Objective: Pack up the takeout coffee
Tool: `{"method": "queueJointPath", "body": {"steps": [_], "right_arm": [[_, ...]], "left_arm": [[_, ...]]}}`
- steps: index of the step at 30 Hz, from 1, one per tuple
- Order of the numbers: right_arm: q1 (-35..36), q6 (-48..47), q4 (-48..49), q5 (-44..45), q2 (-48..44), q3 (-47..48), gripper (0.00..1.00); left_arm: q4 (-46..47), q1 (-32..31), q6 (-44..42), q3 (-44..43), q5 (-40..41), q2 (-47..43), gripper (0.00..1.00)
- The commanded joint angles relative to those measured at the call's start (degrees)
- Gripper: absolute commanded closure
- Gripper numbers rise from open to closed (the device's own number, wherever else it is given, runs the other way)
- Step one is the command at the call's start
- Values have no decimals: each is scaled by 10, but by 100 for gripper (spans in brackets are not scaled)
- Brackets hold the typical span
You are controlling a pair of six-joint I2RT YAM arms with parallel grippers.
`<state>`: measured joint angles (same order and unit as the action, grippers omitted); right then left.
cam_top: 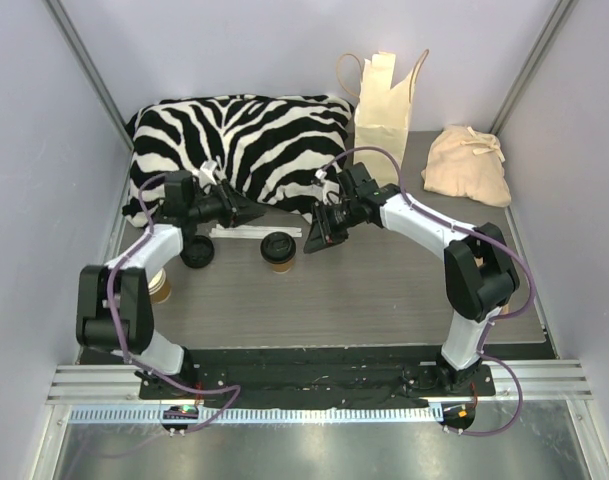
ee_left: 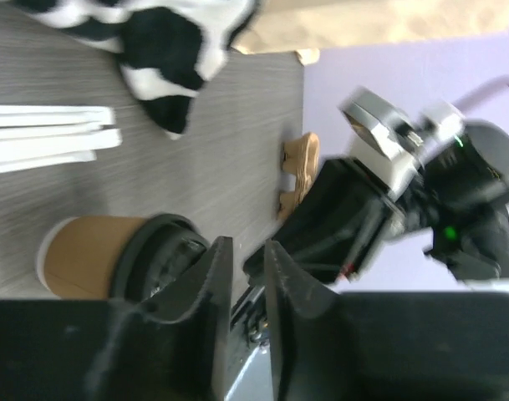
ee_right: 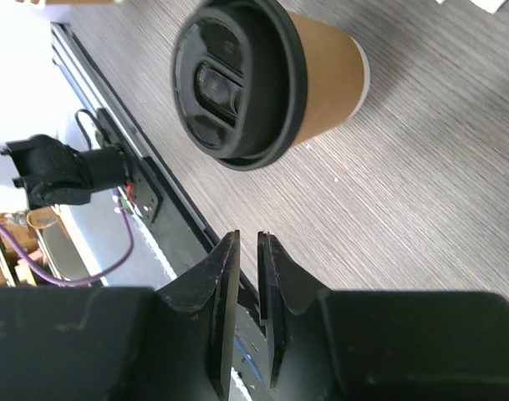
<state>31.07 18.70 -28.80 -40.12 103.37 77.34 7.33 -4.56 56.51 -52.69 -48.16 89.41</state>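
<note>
Matt kraft-paper cup w/ glossy blk plastic lid; matt woodgrain table; plush zebra cushion.

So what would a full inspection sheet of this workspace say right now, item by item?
Surface: grey wood-grain table, no spills seen.
Job's things: takeout coffee, upright, black lid on, between the two grippers, untouched.
Clutter: zebra pillow, paper bag, cloth sack, loose black lid, second cup partly hidden by the left arm, white wrapped sticks.
Grippers: left gripper and right gripper both about closed, holding nothing.
Cables: purple cables loop along both arms, clear of the coffee.
Surroundings: pale walls, metal rail at the near edge.
</note>
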Motion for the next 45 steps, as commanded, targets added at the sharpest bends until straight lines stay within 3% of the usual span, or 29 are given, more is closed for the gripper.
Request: {"method": "queueJointPath", "body": {"steps": [1, 2, 5, 15, 27, 45], "right_arm": [[8, 27, 31, -3, -19, 25, 78], [12, 30, 31, -3, -11, 34, 78], [15, 37, 31, -5, -2, 46, 78], [37, 42, 42, 9, 5, 37, 80], [76, -34, -8, 180, -31, 74, 79], [99, -56, 68, 188, 29, 5, 79]], "left_arm": [[-151, -35, -130, -53, -10, -67, 85], [-160, -43, -143, -59, -6, -70, 92], [-192, -76, -159, -59, 6, -65, 100], [-199, -100, -163, -52, -17, 25, 100], [-222, -100, -170, -59, 12, 71, 100], [-261, -94, -207, -73, 26, 100, 100]]}}
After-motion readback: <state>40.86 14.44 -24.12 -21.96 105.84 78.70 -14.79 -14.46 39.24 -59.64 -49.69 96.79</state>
